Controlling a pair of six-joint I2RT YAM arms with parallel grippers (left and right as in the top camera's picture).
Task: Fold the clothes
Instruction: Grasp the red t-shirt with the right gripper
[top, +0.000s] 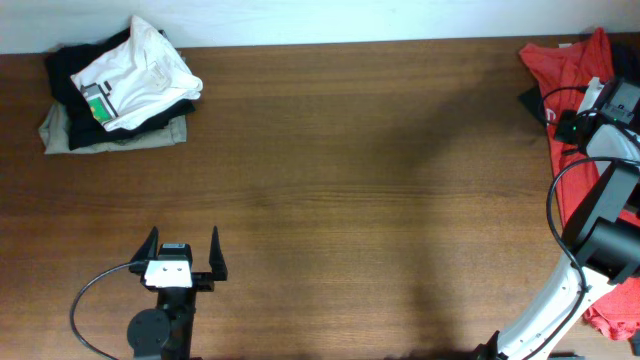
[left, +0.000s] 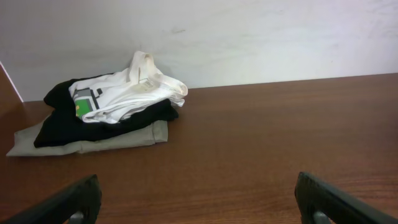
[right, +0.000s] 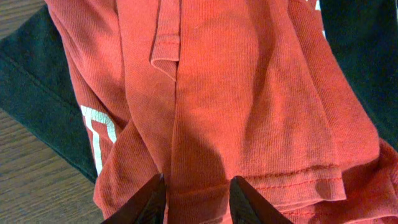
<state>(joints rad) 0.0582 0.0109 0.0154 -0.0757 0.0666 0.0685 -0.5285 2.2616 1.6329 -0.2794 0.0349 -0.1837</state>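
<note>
Clothes (top: 572, 68): red-orange T-shirt, white lettering partly showing, heaped and creased at the far right corner of the counter (top: 350, 200), lying over a dark garment (right: 37, 106). Not yet spread; no fold made.

Right end effector (right: 196, 200): down on the shirt, jaws part-way shut, a raised ridge of the red cloth between the closing fingers (right: 146, 205). Depth of any bite and number of layers not to be told.

Left end effector (top: 183, 248): front left of the counter, well apart from the shirt, jaws at full spread, nothing held.

Step in hand, as judged: taking the shirt off the heap and out to open counter for spreading.

Handling notes:
- Lift slowly and straight up first, peeling red cloth from the dark garment beneath without dragging that along.
- Carry toward the middle.
- Bring the left end effector across for a second edge before flattening.
- Risks: thin knit slipping from a shallow pinch; sleeve caught under the heap.

Containers: none in view; no bin, basket or box.

Other stock loose at far left, stacked: white shirt (top: 140, 70) with green patch, over black garment (top: 65, 68), over grey-olive garment (top: 70, 135).
</note>
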